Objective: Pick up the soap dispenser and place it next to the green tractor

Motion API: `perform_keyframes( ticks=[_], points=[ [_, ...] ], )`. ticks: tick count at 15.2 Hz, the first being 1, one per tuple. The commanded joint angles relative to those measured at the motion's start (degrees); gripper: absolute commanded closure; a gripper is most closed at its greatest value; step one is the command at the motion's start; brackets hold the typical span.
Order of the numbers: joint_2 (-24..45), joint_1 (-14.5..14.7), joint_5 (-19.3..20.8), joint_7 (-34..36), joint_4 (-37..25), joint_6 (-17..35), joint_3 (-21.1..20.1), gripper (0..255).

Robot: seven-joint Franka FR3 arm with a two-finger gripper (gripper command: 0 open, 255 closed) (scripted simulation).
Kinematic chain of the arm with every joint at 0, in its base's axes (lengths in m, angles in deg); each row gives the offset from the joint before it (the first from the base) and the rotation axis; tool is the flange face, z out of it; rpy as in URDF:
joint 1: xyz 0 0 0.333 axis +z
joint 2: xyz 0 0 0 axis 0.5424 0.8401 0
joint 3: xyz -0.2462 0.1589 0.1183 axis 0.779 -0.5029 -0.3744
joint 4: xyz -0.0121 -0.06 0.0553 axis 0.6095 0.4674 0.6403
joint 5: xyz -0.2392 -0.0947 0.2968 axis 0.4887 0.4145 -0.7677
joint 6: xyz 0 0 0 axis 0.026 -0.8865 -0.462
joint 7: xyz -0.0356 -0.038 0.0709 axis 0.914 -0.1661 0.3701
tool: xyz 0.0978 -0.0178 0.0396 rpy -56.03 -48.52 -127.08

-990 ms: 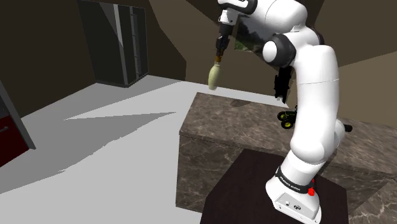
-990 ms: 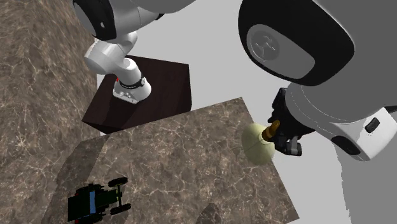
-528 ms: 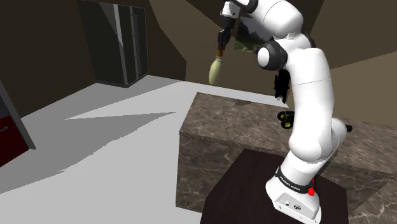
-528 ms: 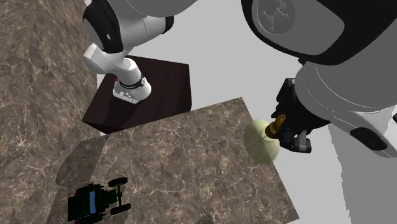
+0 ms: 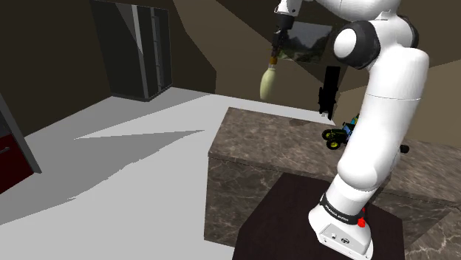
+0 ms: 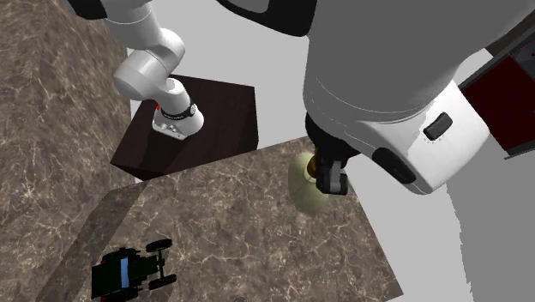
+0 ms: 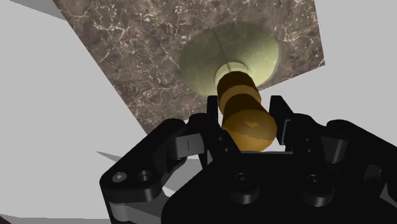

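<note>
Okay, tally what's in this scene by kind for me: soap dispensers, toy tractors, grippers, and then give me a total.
Soap dispensers: 1, the soap dispenser, pale green with an amber pump, clasped in the gripper above the stone counter.
Toy tractors: 1, the toy tractor, standing on the counter.
Grippers: 1, the gripper, black.
Total: 3.

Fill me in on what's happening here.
The white arm's black gripper is clasped on the brownish pump top of a pale green soap dispenser and holds it in the air, hanging down over the stone-patterned counter near one edge. The toy tractor stands on the same counter, well apart from the dispenser. The dispenser has been picked up but not yet set down beside the tractor.
</note>
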Motion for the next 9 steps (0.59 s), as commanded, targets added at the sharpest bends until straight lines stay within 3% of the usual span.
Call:
perform_keyframes(
  ticks=[1,9],
  points=[
    [-4.20,-0.02,1.50,-1.16,4.27,0.22,0.53,255],
    [-17.22,-1.45,6.76,-5.24,14.48,-1.92,2.21,255]
  ],
)
